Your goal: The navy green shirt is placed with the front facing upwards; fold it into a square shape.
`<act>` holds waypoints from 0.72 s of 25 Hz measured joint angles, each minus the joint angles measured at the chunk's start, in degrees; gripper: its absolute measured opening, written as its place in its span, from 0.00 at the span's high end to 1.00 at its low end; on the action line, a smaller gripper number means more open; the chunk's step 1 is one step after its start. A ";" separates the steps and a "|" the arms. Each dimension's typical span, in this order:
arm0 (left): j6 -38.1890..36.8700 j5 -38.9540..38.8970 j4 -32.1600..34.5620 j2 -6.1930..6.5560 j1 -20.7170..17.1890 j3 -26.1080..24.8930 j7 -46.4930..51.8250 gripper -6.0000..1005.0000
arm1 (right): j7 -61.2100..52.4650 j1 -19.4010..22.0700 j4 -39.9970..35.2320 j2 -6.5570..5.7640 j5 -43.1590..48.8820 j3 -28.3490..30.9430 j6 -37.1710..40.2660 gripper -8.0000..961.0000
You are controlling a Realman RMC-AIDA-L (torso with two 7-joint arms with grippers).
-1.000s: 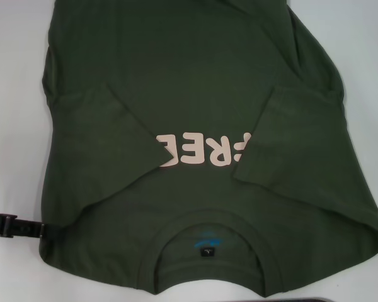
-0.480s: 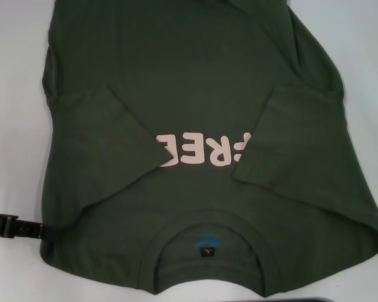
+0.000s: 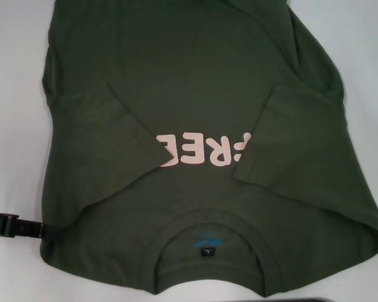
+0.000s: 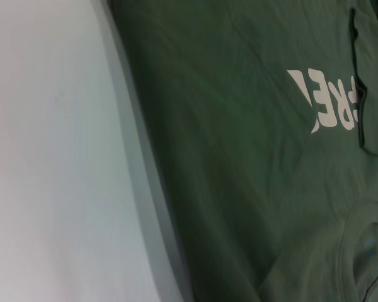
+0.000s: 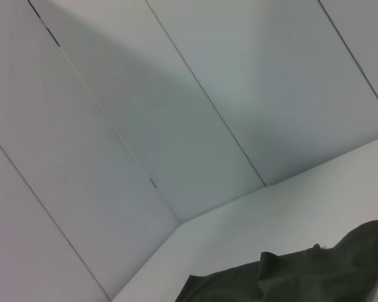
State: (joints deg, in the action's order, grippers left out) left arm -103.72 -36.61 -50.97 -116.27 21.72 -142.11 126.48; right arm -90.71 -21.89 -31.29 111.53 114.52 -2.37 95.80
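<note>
Left gripper (image 3: pixel 16 226) is lying low on the white table (image 3: pixel 12 94), its tip touching the near-left shoulder edge of the navy green shirt (image 3: pixel 195 82); finger state cannot be told. Shirt is lying flat, front up, collar (image 3: pixel 208 251) pointing near, hem running off the far edge, long axis near-to-far. Both sleeves are lying folded inward over the "FREE" lettering (image 3: pixel 198 151). Bare table is showing along the left and right sides. Right gripper is sitting out of view.
</note>
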 joint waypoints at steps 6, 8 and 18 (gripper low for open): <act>0.55 0.27 -0.38 -0.15 0.06 1.04 -0.93 0.63 | 0.00 0.00 0.00 0.00 -0.34 0.00 0.00 0.16; 0.79 0.64 0.02 -0.22 0.62 1.65 -1.36 0.69 | 0.00 0.00 0.00 0.00 -0.44 0.00 0.00 0.16; 1.22 1.36 0.10 -0.10 1.18 1.66 -0.94 0.90 | -0.17 0.12 0.00 0.05 -0.56 0.00 0.01 0.16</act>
State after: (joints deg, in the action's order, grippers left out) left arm -102.50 -35.25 -50.87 -116.37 22.91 -140.45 125.53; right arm -90.88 -21.76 -31.29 111.57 113.96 -2.37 95.80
